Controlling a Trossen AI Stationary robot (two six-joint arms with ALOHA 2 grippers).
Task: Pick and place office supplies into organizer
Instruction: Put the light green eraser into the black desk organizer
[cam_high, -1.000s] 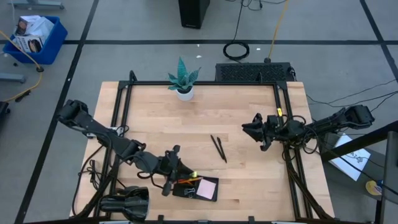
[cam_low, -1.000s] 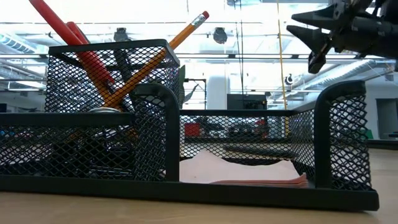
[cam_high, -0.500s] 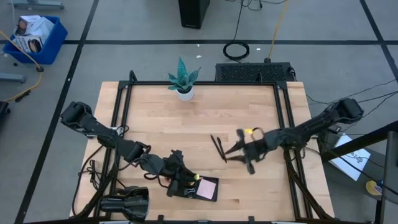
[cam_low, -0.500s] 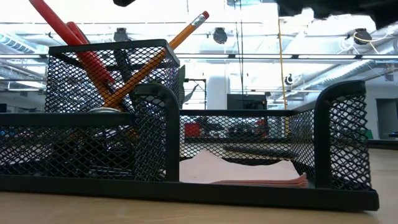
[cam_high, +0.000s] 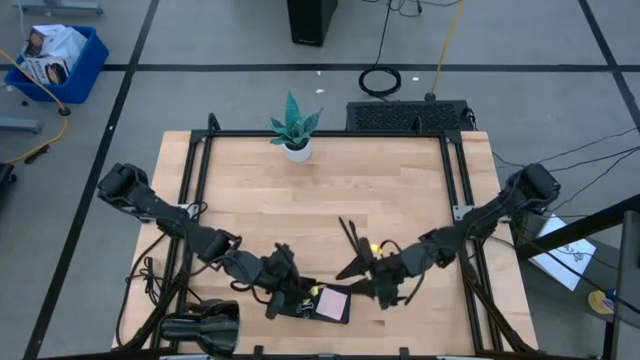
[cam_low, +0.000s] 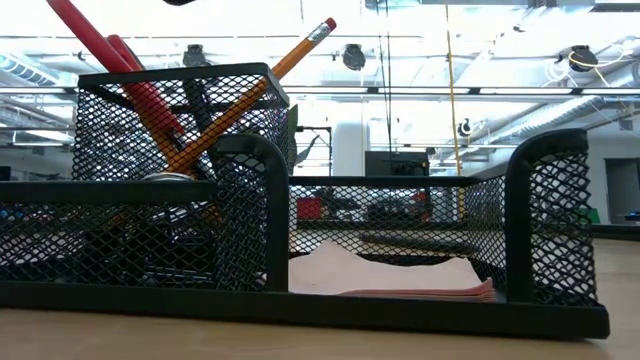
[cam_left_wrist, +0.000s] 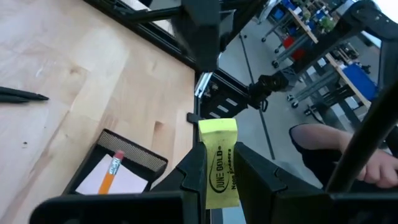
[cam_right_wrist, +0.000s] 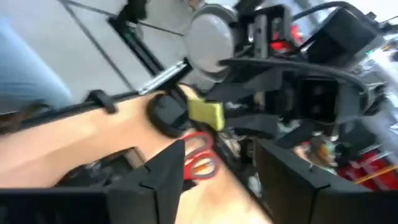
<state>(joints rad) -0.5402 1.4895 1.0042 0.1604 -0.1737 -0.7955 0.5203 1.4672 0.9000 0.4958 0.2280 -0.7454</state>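
Organizer (cam_high: 318, 303) sits at the table's near edge, w/ bare wood beyond it up to the plant (cam_high: 295, 128). Two black pens (cam_high: 351, 238) lie mid-table. Left gripper (cam_high: 290, 298) is over the organizer's left end, jaws nearly closed, pinching a small yellow piece (cam_left_wrist: 218, 163). Right gripper (cam_high: 352, 274) is well above the table just right of the organizer, by the pens, jaws spread wide, holding nothing. Note pad (cam_low: 390, 277) lies in the right compartment; scissors (cam_low: 110, 65) and pencil (cam_low: 262, 81) stand in the left.

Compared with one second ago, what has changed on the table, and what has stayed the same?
The right gripper moved from the table's right side toward the organizer, passing the two pens, and its jaws opened wider; it holds nothing. The left gripper shifted slightly over the organizer, still shut on the yellow eraser. The pens, note pad, plant and organizer did not move.
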